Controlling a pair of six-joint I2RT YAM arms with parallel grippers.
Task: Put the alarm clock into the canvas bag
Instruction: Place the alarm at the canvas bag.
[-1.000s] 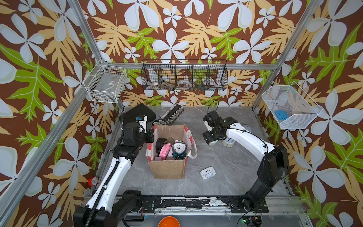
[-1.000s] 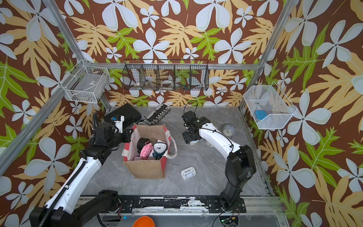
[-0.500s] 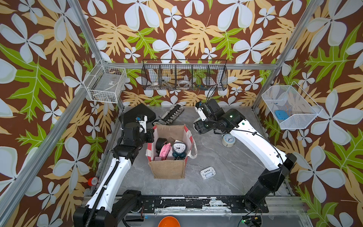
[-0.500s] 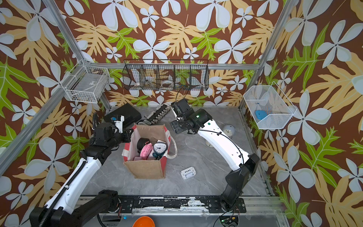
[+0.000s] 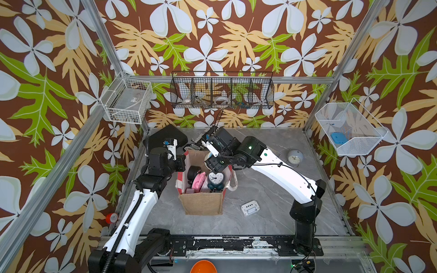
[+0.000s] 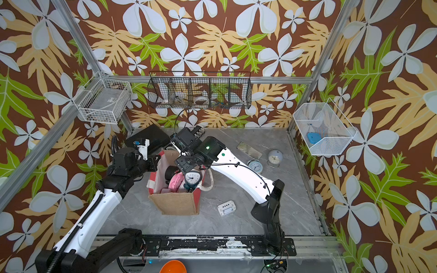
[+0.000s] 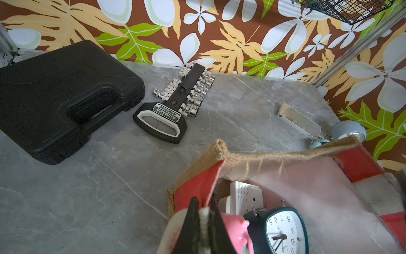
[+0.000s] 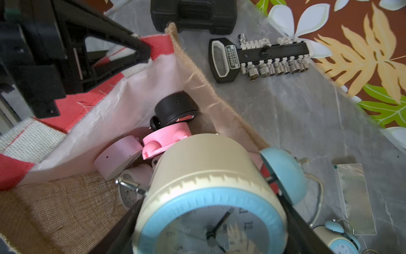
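Top view: R gripper (image 5: pixel 214 163) holds the clock (image 5: pixel 208 155), bag (image 5: pixel 203 203) just under it. L wrist: L gripper (image 7: pixel 204 209) is pinched shut on the bag rim. R wrist: clock looks hard, smooth, light, and its glass front may break, so grip its round sides, not the bells (image 8: pixel 283 173).

alarm clock (image 8: pixel 197 171) dial cut off, nums blurry

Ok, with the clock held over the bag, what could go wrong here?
1. The canvas bag is crowded; released by the right hand, the cream-and-blue alarm clock may land on the heart-shaped clock and perch or tip out.
2. The left hand pinches only the bag's soft rim; a slip could let the opening sag shut.
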